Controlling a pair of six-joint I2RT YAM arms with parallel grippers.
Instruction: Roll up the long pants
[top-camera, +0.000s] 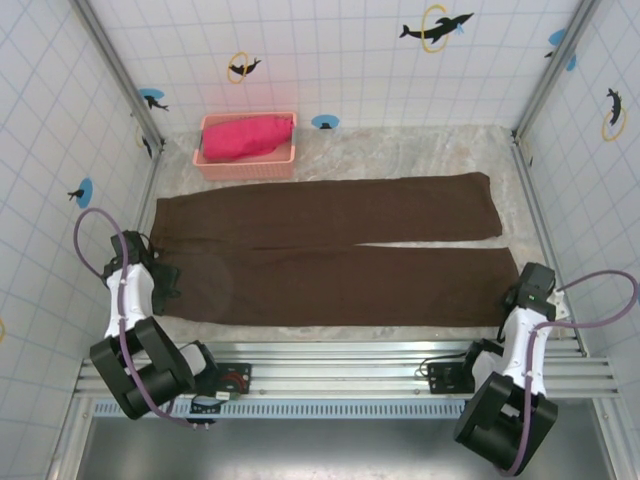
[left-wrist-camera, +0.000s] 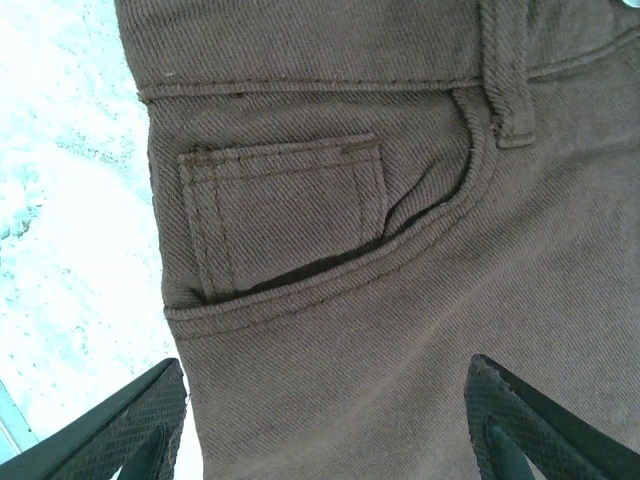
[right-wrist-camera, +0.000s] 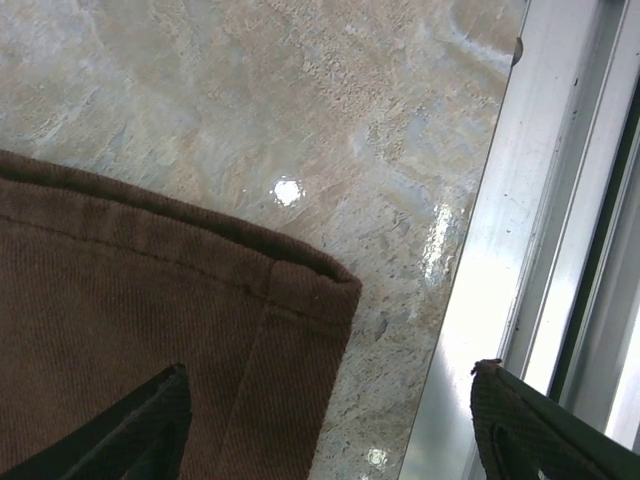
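We see the long brown cloth pants (top-camera: 330, 250) lying flat on the shiny stone-look counter (top-camera: 420, 150). They stretch across the middle of the top view, with the waist at the left and the leg ends at the right. We think they are soft and floppy, a bit thick like jeans, not heavy and not easy to break. They may slide on the smooth counter, so a roll could go loose or crooked. We would take hold at an end edge, either the waist or the thick hems.

The left claw (left-wrist-camera: 325, 400) hangs over the waist near the little sewn pocket (left-wrist-camera: 285, 215). Its fingers are spread wide and it holds nothing. The right claw (right-wrist-camera: 330, 375) is spread wide too and holds nothing. One finger is over the hem corner (right-wrist-camera: 300, 290) and the other is over the silver metal rail (right-wrist-camera: 540, 250).

A pink plastic basket (top-camera: 246, 172) with a bright pink-red cloth (top-camera: 245, 137) sits at the upper left, just beside the pants. The rail by the hem could bump the right claw.
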